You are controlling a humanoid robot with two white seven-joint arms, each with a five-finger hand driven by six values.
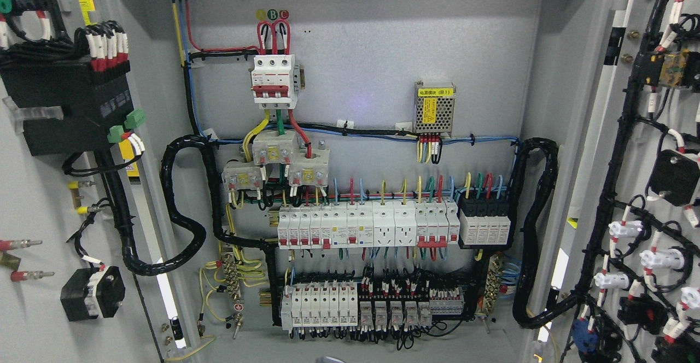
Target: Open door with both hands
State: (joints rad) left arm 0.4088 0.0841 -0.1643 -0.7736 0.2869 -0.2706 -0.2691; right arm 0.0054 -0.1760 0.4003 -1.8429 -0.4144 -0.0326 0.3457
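both cabinet doors stood swung wide, the left door (38, 199) at the picture's left edge and the right door (651, 188) at its right, wired inner faces showing. between them the back panel (372, 46) carried a red-and-white main breaker (275, 81) above rows of breakers (361, 226). neither robot hand showed, so finger state could not be told

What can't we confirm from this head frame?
- Head view: both robot hands, out of frame.
- Grey left door and grey right door: outer edges and handles cut off by the picture sides.
- Yellow label on perforated metal power supply: print too small.
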